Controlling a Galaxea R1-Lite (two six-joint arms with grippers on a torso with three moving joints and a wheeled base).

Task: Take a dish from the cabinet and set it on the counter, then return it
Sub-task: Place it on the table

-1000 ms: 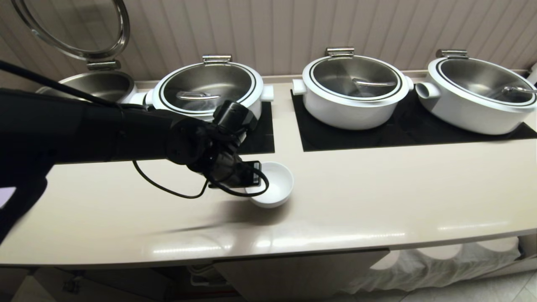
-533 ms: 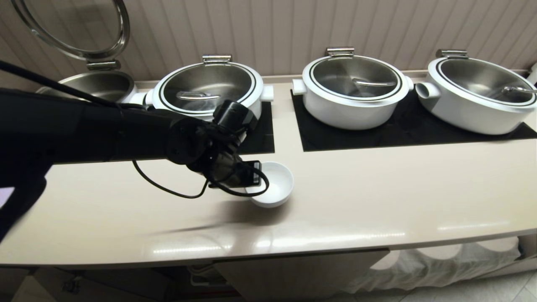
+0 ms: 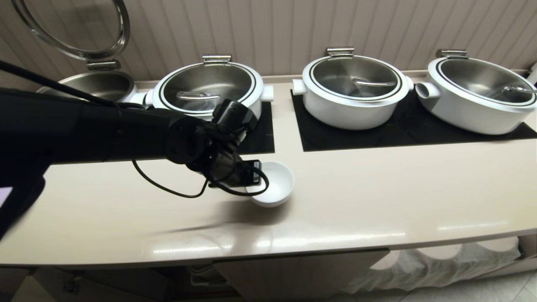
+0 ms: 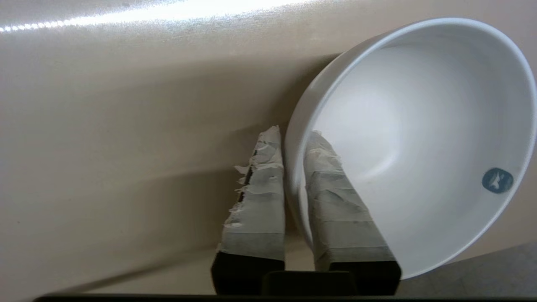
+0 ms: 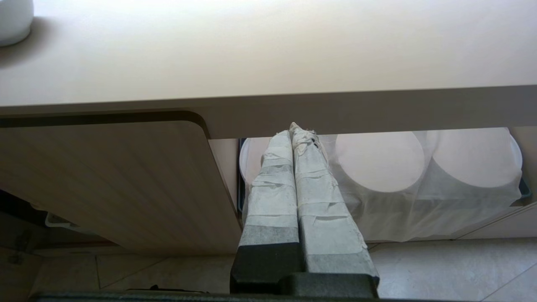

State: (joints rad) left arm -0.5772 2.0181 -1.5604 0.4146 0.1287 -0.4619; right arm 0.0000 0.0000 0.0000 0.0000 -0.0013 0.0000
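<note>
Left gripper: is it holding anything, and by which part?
The left gripper straddles the bowl's near rim, one finger inside, one outside; whether it grips cannot be told. The bowl rests on the counter.

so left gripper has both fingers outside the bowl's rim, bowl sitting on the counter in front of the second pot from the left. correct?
Not quite. In the left wrist view the left gripper straddles the rim of the bowl: one finger inside, one outside. The rest holds: the bowl sits on the counter in front of the second pot from the left.
</note>
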